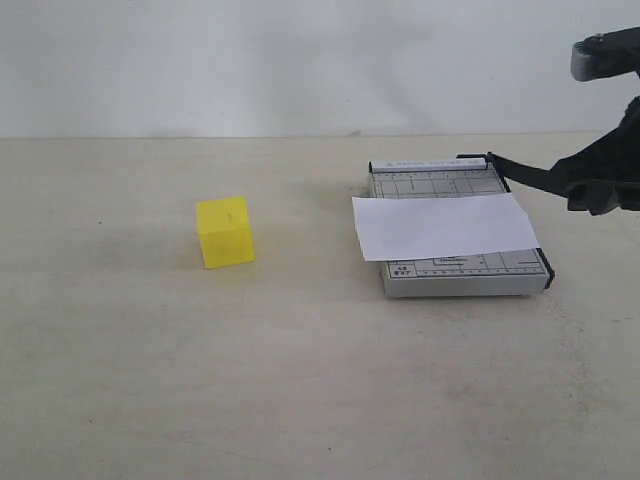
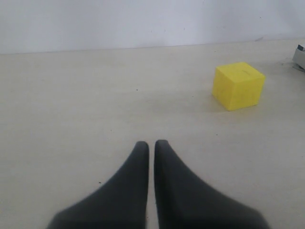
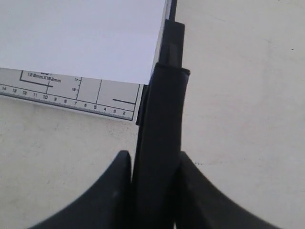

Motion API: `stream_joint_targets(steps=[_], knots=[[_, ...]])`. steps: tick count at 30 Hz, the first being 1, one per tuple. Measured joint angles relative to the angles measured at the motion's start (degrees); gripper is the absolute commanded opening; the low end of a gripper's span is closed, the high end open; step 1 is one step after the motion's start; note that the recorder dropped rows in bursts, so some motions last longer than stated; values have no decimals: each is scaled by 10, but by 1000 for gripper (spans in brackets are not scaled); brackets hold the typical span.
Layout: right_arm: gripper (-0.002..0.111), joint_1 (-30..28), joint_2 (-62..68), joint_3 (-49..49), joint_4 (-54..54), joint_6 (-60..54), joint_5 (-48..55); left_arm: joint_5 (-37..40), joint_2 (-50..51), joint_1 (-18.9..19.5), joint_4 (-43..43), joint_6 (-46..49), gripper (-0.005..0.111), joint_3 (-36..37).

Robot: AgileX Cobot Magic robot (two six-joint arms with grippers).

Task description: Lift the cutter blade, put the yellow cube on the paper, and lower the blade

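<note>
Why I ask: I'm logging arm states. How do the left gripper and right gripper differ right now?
The left gripper has its fingers shut on nothing; the right gripper has its fingers shut on the handle of the cutter blade. The left gripper is out over the table, apart from the yellow cube; the right gripper is at the trimmer, beside the paper. Both have black, tapered fingers.

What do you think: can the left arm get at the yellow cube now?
Probably yes: only bare table lies between the left gripper and the yellow cube, so the way looks free, though its shut jaws must open first.
</note>
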Motion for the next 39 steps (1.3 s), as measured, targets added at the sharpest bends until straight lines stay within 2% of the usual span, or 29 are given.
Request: stream_joint_targets(steps=[1,2,4,7,11,20,26,28,29,32,35,36,39], knots=[[20,-1,0,0,4,-6,0,0,0,0,0,0,4,0],[42,-1,0,0,11,-16,3,0,0,0,0,0,4,0],[73,-4,-1,-1,41,-69,14,0,0,0,0,0,4,0],[65,-2,-5,-2,81,-110,28,0,0,0,0,0,4,0],[65,2,-11,-9,60,-117,-46,0,0,0,0,0,4,0],[65,5,-42,-21,-8,-88,-115,0,0,0,0,0,4,0],[64,5,-174,-41,-8,-51,-106,0,0,0,0,0,4,0],[56,5,-238,-35,1,-51,-103,0,0,0,0,0,4,0],[46,5,-265,-27,9,-49,-105,0,0,0,0,0,4,0],[24,5,-409,67,63,-73,-117,0,0,0,0,0,4,0],[4,5,-500,147,92,-77,-124,0,0,0,0,0,4,0],[0,5,-532,177,101,-77,-124,0,0,0,0,0,4,0],[0,5,-620,266,122,-73,-127,0,0,0,0,0,4,0]])
